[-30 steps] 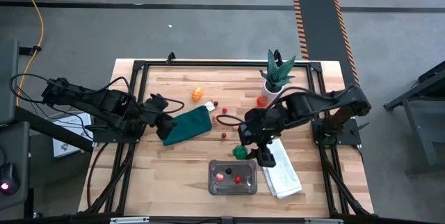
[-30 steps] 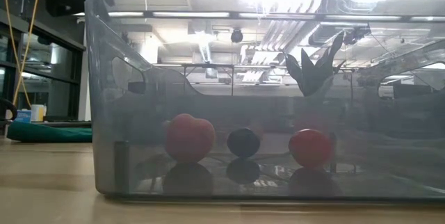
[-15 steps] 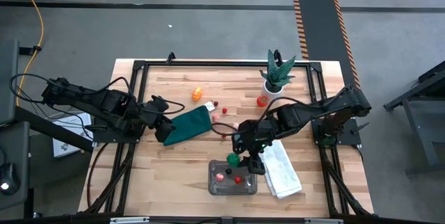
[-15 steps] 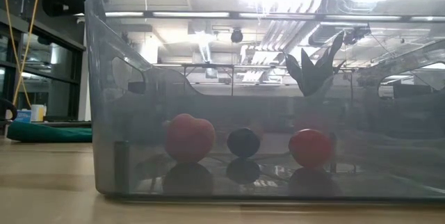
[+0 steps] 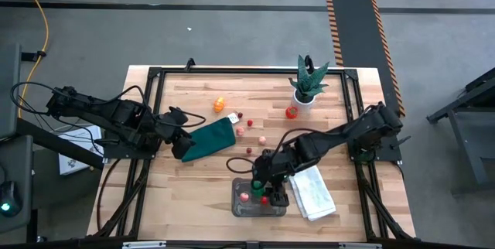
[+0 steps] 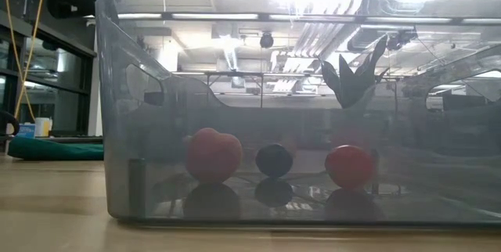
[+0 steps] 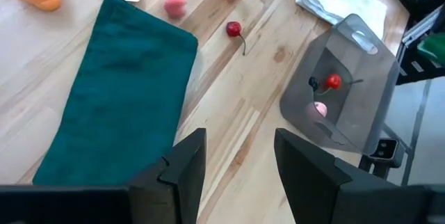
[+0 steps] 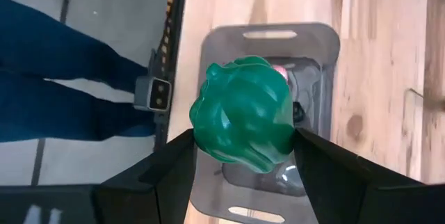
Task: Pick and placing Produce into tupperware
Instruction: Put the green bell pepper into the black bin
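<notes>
The tupperware (image 5: 237, 207), a clear grey tub, stands near the table's front edge. It holds a pink piece (image 5: 244, 196) and a red piece (image 5: 264, 200); the low view shows a pinkish-red (image 6: 213, 154), a dark (image 6: 274, 159) and a red piece (image 6: 349, 165) on its floor. My right gripper (image 5: 261, 187) hangs over the tub, shut on a green lumpy piece of produce (image 8: 242, 118). Loose produce lies farther back: an orange piece (image 5: 220, 104), a red one (image 5: 291, 111), pink ones (image 5: 240, 131). My left gripper (image 7: 240, 165) stands open over the dark green cloth's left end. My right gripper pinches the green piece by its two opposite sides (image 8: 198, 130) between its two fingers (image 8: 167, 175). The fingers slant downward toward the table's near edge. The piece is lifted clear, above the tupperware's inside (image 8: 271, 33).
A folded white towel (image 5: 313, 191) lies just right of the tub. The dark green cloth (image 5: 209, 139) lies left of centre, and a potted plant (image 5: 308, 83) stands at the back right. A person's legs in blue trousers (image 8: 55, 64) stand beyond the table's near edge.
My right gripper has carried the green piece down and toward the table's near left, from beside the white towel to a spot over the tupperware. The piece stays between the fingers throughout.
</notes>
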`<action>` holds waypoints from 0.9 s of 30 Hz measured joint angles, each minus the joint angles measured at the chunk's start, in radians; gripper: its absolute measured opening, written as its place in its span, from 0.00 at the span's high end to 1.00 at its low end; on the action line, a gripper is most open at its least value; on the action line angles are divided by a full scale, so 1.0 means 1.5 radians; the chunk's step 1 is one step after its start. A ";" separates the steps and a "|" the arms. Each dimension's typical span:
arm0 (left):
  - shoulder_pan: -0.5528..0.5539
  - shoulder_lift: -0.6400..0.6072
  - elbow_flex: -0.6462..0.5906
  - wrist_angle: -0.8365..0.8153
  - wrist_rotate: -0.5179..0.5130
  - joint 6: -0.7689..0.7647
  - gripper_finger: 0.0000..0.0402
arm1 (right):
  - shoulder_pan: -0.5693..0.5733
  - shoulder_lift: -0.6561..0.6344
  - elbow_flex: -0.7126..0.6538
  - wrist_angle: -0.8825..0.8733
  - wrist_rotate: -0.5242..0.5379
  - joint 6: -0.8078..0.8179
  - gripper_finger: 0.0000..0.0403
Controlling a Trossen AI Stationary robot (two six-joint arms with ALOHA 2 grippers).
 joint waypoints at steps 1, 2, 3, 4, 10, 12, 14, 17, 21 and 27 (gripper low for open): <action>0.000 0.000 0.000 0.000 0.000 0.002 0.60 | 0.001 0.004 0.000 -0.004 0.005 0.001 0.45; 0.000 0.000 0.000 0.000 0.000 0.003 0.60 | 0.001 0.006 0.000 -0.004 0.012 0.007 0.45; 0.000 0.000 0.000 0.000 0.000 0.003 0.60 | 0.001 0.008 0.000 -0.005 0.020 0.012 0.45; 0.000 0.000 0.000 0.000 0.000 0.004 0.60 | 0.003 0.011 0.000 -0.007 0.028 0.016 0.45; 0.000 0.000 0.000 -0.001 0.004 0.025 0.60 | 0.006 0.038 0.000 -0.007 0.048 0.026 0.45; 0.000 0.000 0.000 -0.001 0.004 0.028 0.60 | 0.007 0.050 0.000 -0.012 0.049 0.029 0.45; 0.000 0.000 0.000 -0.003 0.005 0.034 0.60 | 0.008 0.062 0.000 -0.015 0.049 0.029 0.45; 0.000 0.000 0.000 -0.004 0.010 0.044 0.60 | 0.009 0.079 0.000 -0.021 0.049 0.036 0.45; 0.000 0.000 0.000 -0.004 0.017 0.055 0.60 | 0.011 0.100 0.000 -0.025 0.051 0.052 0.45; 0.000 0.000 0.000 -0.005 0.019 0.061 0.60 | 0.017 0.130 0.000 -0.033 0.053 0.083 0.45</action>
